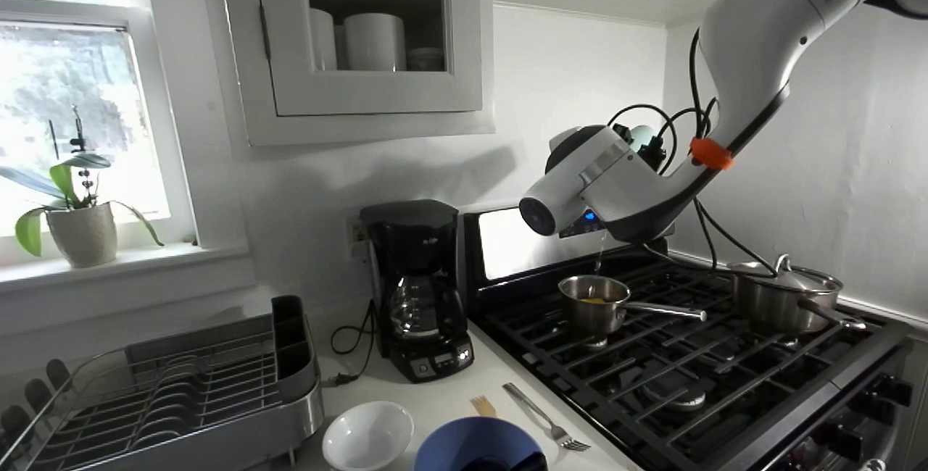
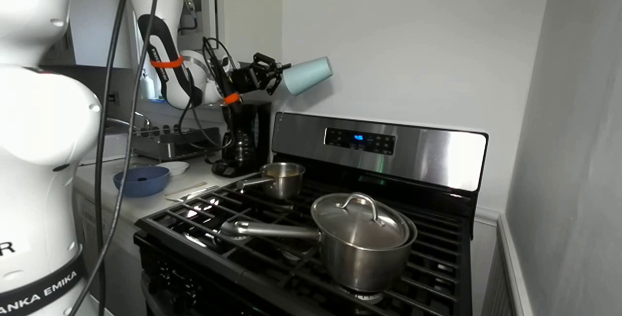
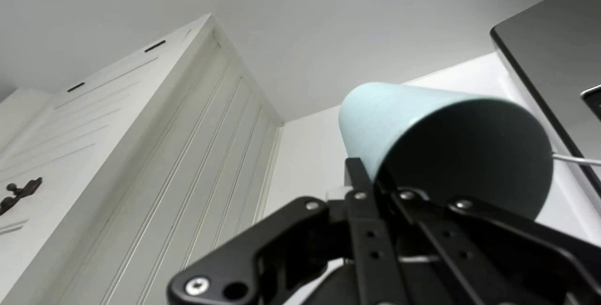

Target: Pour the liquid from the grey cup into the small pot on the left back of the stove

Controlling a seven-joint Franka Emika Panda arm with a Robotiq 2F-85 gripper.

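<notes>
One cup (image 2: 311,77) hangs tilted above the stove (image 2: 301,131) in an exterior view, base raised, mouth tipped low toward the pot (image 2: 284,184) at the stove's back left. Its plain tapering form suggests a light, fairly stiff body, probably plastic and not very fragile, but smooth enough to slip or twist if wet.

Wrist view: the pincer (image 3: 372,176) is closed on the cup's wall at the rim, one finger outside and its partner apparently within the mouth; the inside is too dark to show any contents. This rim pinch should suit pouring, though a deeper bite would better resist turning.

In an exterior view, liquid (image 1: 600,253) drops as one thin thread toward the pot, the cup mostly hidden behind one arm (image 1: 747,58). Counted on the stove: two pots, the open one and one lidded pot (image 1: 783,304), well apart. On the surface (image 1: 435,395): one white bowl (image 1: 368,435), one blue bowl (image 1: 467,438), one fork (image 1: 545,413), one wooden utensil (image 1: 483,406), one coffee maker (image 1: 413,246), one rack (image 1: 217,431).
</notes>
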